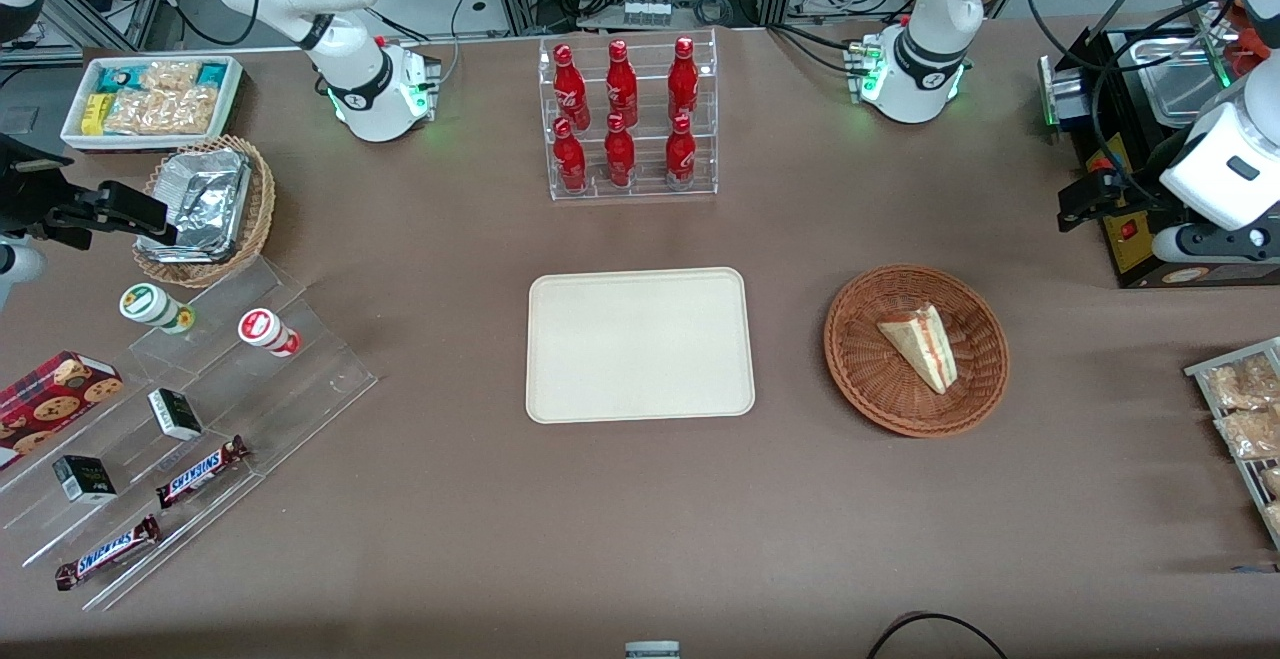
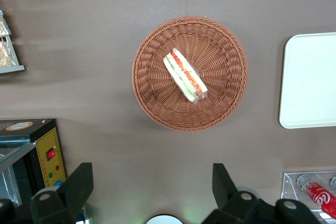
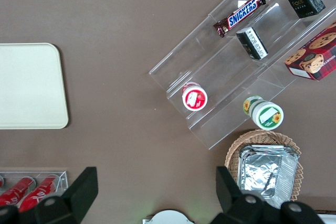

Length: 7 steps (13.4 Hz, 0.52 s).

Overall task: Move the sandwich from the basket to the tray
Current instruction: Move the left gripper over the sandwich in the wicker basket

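- Front view: the sandwich [image 1: 922,344] lies in the basket [image 1: 862,351], roughly at its middle, with its cut edge facing the working arm's end of the table. The tray [image 1: 640,345] sits bare beside the basket, toward the parked arm's end, with brown table [image 1: 640,519] between them. The gripper [image 1: 1085,199] is up near the black appliance [image 1: 1130,229], well apart from the basket; this view does not show the fingers clearly.
- Front view, room: a rack of red bottles [image 1: 628,119] stands farther from the camera than the tray. The direct line from basket to tray looks free of obstacles.
- Left wrist view: the gripper [image 2: 149,190] hangs high above the table with its fingers [image 2: 79,182] spread wide and nothing between them. The sandwich [image 2: 185,75] shows its red and green layers; it seems to be in clear wrap, though I can't be sure. The basket [image 2: 157,103] rim is low.
- Handling, as a judgement: light, soft and easily crushed, and a film wrap would be slippery. Best taken across the two flat bread faces near the thick end, with gentle closing force; the low rim should not block a descent from above.
- Right wrist view: a tray [image 3: 31,85] corner, the snack steps [image 3: 231,77], some red bottles and the basket with the foil tray show.
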Tool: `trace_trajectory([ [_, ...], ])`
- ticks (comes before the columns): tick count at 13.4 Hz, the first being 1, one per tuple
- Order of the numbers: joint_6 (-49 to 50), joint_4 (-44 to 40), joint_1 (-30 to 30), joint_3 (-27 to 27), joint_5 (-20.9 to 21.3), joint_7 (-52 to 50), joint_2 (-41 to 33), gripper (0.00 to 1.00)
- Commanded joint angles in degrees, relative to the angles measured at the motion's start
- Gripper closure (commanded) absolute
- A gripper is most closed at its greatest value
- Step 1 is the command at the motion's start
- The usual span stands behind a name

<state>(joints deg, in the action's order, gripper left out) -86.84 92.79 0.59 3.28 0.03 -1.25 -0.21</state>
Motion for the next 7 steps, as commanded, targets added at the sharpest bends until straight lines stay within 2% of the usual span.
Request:
trace_trajectory([
  [1,-0.61,-0.34,-0.50,0.23,-0.12,-1.31,0.56,0.00],
  [7,-3.41,4.13,-1.47,1.46,0.24,-1.48,3.90,0.00],
])
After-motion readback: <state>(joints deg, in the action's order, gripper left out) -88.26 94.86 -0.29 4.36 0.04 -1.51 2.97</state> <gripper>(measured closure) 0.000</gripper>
